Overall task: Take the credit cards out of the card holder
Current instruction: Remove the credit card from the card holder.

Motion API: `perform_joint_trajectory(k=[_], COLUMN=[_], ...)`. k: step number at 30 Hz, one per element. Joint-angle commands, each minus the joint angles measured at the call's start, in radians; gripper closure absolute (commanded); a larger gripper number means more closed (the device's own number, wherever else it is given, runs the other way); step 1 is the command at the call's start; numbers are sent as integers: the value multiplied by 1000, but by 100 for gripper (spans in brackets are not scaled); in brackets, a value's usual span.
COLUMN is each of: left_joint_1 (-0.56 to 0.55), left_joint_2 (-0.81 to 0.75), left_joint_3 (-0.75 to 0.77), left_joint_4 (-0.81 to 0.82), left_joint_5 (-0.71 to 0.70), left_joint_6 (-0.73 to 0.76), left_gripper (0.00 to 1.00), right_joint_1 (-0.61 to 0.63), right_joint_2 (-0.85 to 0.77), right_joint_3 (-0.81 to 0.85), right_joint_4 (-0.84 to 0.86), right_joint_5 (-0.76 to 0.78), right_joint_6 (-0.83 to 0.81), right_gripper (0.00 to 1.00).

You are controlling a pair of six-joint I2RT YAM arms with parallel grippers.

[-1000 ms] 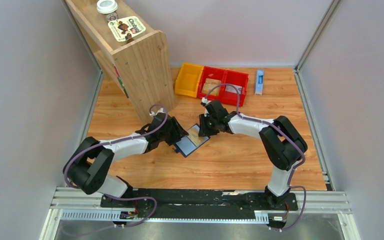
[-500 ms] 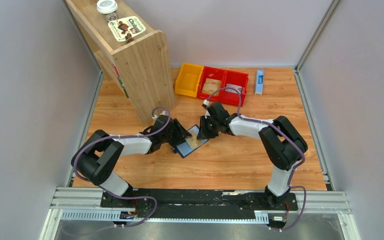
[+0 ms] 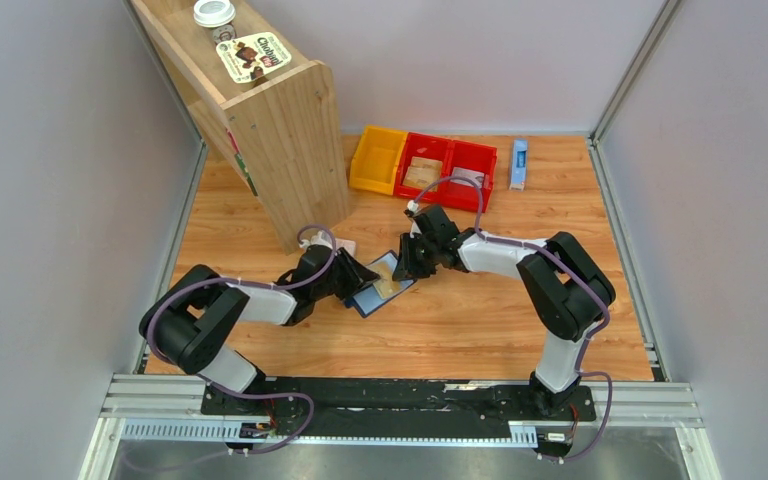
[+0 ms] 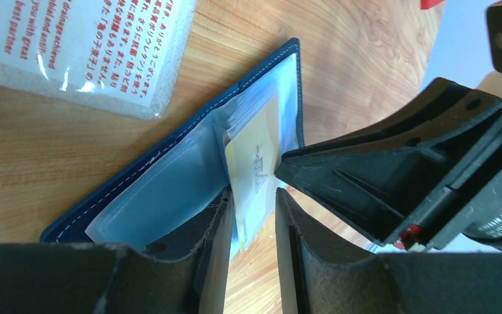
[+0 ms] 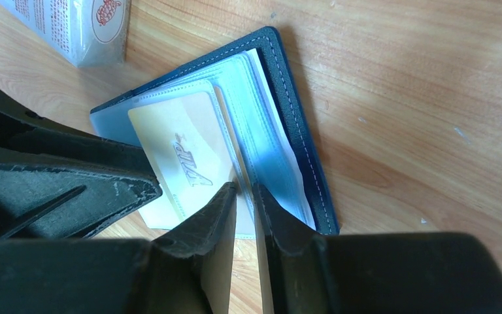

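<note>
card holder: [image 5: 295, 134] navy-blue bifold with pale stitching, lying open and flat; the inside is lighter blue-grey with clear layered pockets.
credit card: [image 5: 182, 156] tan-yellow with slanted brown lettering, partly in a pocket; 1 end pokes past the holder's open edge.
where: near the middle of the table, between the 2 grippers.
left gripper: [image 4: 251, 197] comes in from 9 o'clock. Its fingers stand apart on either side of the card's free end, and bare wood shows in the gap, so they are not pressed on it.
right gripper: [image 5: 245, 190] comes in from 3 o'clock. Its fingers are nearly together, pinching the edge of the holder's pale pocket leaves just beside the card.
table: [image 3: 460, 322] orange-brown wood grain with a metal rail [image 3: 410, 400] along the 6 o'clock edge.
room: plain pale grey walls [image 3: 460, 60] on 3 sides.
packet: [image 4: 85, 46] white with red print, on the table just beside the holder at 10 o'clock.
shelf unit: [image 3: 290, 130] light wood, at 11 o'clock; a round white lid [image 3: 214, 13] and a printed pouch [image 3: 253, 55] lie on top.
yellow bin: [image 3: 378, 158] at 12 o'clock, touching the red bins.
red bins: [image 3: 483, 165] 2 compartments side by side. Flat tan pieces [image 3: 422, 172] lie in the left 1; something greyish in the right 1 is too small to tell.
box: [image 3: 520, 163] slim, blue and white, at 1 o'clock just beside the red bins.
</note>
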Motion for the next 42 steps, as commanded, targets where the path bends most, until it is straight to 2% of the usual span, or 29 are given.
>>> perform_joint_trajectory(k=[1, 7, 14, 25, 36, 42], left_joint_1=[-8, -15, -31, -49, -48, -48], left_joint_2=[-80, -105, -39, 27, -63, -109], left_joint_3=[-32, -45, -34, -2, -52, -65], left_joint_4=[161, 209, 281, 299, 319, 281], left_joint_5=[-13, -13, 22, 45, 21, 13], left_joint_6=[12, 49, 81, 110, 63, 57], left_gripper=[63, 67, 69, 68, 82, 83], right_joint_1=[6, 6, 6, 5, -9, -11], right_joint_2=[23, 37, 45, 60, 80, 83], right_joint_3=[-22, -20, -20, -26, -39, -40], right_joint_4=[3, 9, 18, 32, 26, 23], right_joint_5=[-7, -16, -33, -44, -11, 9], right_joint_6=[7, 13, 20, 27, 40, 40], right_gripper=[77, 77, 77, 77, 78, 78])
